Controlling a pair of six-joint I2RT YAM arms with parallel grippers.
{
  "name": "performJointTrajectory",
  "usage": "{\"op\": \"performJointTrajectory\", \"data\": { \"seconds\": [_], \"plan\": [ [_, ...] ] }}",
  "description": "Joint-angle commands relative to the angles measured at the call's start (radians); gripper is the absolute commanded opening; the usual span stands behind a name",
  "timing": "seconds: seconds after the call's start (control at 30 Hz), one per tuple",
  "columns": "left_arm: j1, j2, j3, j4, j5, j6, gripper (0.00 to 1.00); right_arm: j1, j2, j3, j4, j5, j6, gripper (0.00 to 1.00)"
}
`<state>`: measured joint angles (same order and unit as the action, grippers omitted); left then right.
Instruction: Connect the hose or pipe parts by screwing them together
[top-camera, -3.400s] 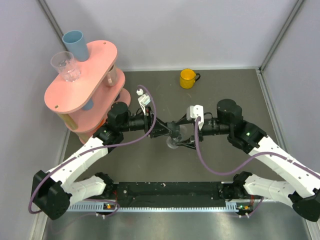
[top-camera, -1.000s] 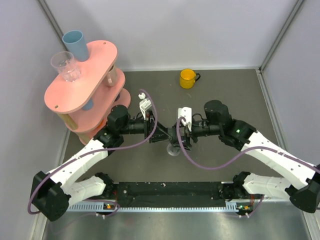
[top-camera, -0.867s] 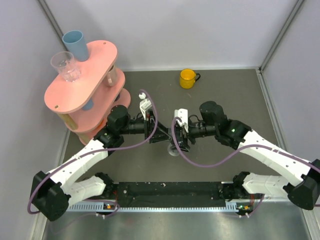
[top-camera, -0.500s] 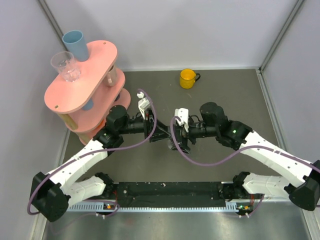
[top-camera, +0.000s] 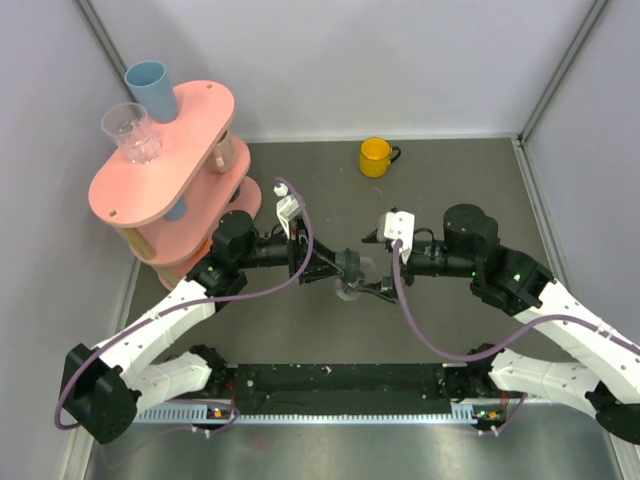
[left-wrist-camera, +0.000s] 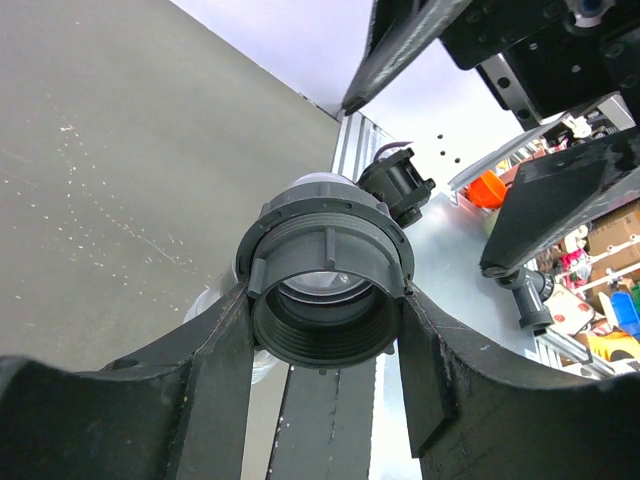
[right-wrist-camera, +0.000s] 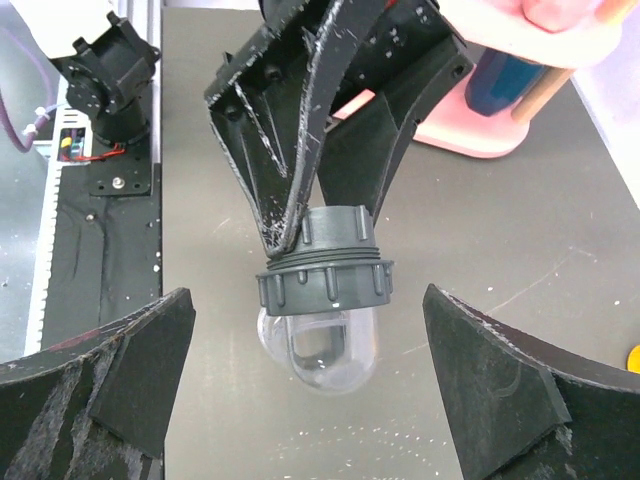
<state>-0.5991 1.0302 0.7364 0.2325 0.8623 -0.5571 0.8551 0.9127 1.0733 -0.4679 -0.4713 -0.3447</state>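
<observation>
One pipe fitting (right-wrist-camera: 323, 285), clamped mid-air in the left gripper (left-wrist-camera: 325, 312), sits untouched between the jaws of the wide-spread right gripper (right-wrist-camera: 315, 352); an off-centre grasp may tilt it, cross-threading a possibly unseated joint

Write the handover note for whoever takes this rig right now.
Grippers: left gripper shut on the grey collar, held out between the arms; right gripper open, fingers wide on either side of the fitting, touching nothing.
Parts: clear dome sits in the collar and hangs below it.
Done: the two parts are joined.
Left: thread tightness cannot be seen; check it, then set the fitting down.
</observation>
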Motion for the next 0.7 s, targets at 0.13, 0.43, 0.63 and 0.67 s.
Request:
{"op": "performJointTrajectory", "data": {
  "seconds": [0.13, 0.43, 0.63, 0.67],
  "plan": [
    [0.002, 0.004, 0.011, 0.091, 0.000, -0.033, 0.00, 0.009, 0.018, 0.051, 0.003, -0.115, -0.013, 0.91],
    [0.002, 0.010, 0.023, 0.108, 0.007, -0.049, 0.00, 0.018, 0.090, -0.001, 0.029, -0.184, 0.016, 0.88],
    [0.002, 0.004, 0.034, 0.122, 0.012, -0.052, 0.00, 0.019, 0.115, -0.076, 0.083, -0.202, 0.052, 0.87],
    [0.002, 0.002, 0.037, 0.123, 0.014, -0.055, 0.00, 0.018, 0.118, -0.085, 0.103, -0.204, 0.056, 0.87]
  ]
}}
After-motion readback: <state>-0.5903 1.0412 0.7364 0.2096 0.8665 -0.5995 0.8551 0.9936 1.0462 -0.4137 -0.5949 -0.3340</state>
